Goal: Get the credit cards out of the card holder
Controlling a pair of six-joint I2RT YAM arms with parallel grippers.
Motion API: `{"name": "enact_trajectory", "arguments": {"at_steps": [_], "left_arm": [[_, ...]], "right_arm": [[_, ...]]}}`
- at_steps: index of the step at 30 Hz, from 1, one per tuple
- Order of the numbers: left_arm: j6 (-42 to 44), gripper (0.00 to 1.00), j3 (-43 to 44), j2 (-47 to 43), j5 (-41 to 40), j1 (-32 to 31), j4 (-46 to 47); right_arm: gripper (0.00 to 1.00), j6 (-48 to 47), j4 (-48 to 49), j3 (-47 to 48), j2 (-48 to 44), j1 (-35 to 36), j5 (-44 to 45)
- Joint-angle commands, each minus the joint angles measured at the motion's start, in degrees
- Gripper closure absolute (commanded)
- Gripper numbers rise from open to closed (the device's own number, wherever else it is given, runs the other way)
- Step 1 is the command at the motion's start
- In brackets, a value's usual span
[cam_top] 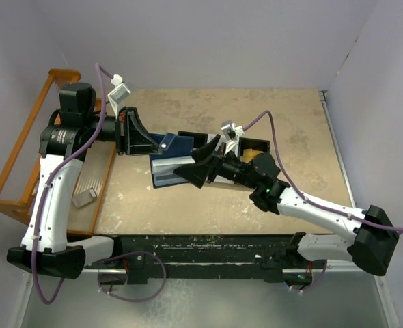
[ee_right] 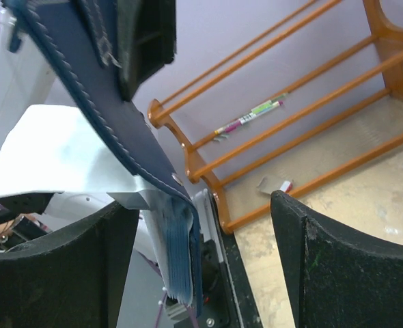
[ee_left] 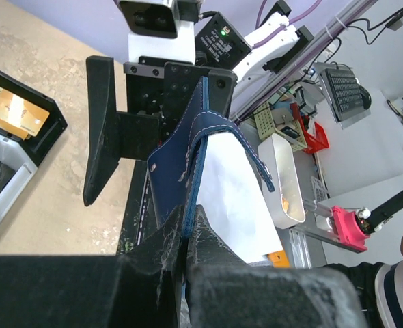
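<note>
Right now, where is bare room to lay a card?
Free: the table right of the black tray, and the far strip behind it. Crowded: the middle, around the held card holder.

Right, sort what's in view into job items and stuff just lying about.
Job: card holder, clamped in left gripper; right gripper, open beside it.
Lying about: wooden rack; coloured pen; small grey block; small cardboard box in black tray.

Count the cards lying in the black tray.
None for certain: a small cardboard box is in the black tray's end compartment. A pale shape in the next compartment may be a card; the right arm hides most of the tray from above.
</note>
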Motion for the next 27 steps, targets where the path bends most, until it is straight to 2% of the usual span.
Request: {"name": "enact_trajectory", "arguments": {"at_steps": [1, 13, 16, 18, 22, 24, 25, 27], "left_arm": [[-1.06, 1.00, 0.80, -0.91, 2.93, 0.22, 2.10], [-1.04, 1.00, -0.33, -1.39, 3.72, 0.19, 1.81], [-1.07, 1.00, -0.44, -1.43, 3.70, 0.19, 1.72], [-1.03, 1.00, -0.50, -1.39, 3.72, 0.20, 1.70], [-0.80, 1.00, -0.95, -1.55, 3.70, 0.19, 1.62], [0.32, 1.00, -0.94, -1.59, 3.54, 0.19, 0.96], [1.88, 0.99, -0.60, -1.45, 2.77, 0.19, -0.36], [8.40, 0.89, 1.62, -0.65, -0.29, 0.19, -6.38]], "right_arm": [[0.20, 0.33, 8.89, 3.13, -1.35, 0.15, -0.43], [0.23, 4.06, 12.68, 6.01, -0.49, 0.14, 2.13], [0.27, 4.80, 12.98, 6.64, -0.04, 0.11, 2.16], [0.36, 5.54, 12.82, 7.10, 0.40, 0.16, 2.01], [0.64, 6.71, 11.39, 8.09, 1.08, 0.16, 1.57], [0.75, 7.05, 9.87, 8.61, 0.90, 0.16, 1.63], [0.79, 7.05, 8.23, 8.94, 0.60, 0.16, 1.45], [0.86, 6.99, 4.85, 9.35, -0.48, 0.11, 0.29]]}}
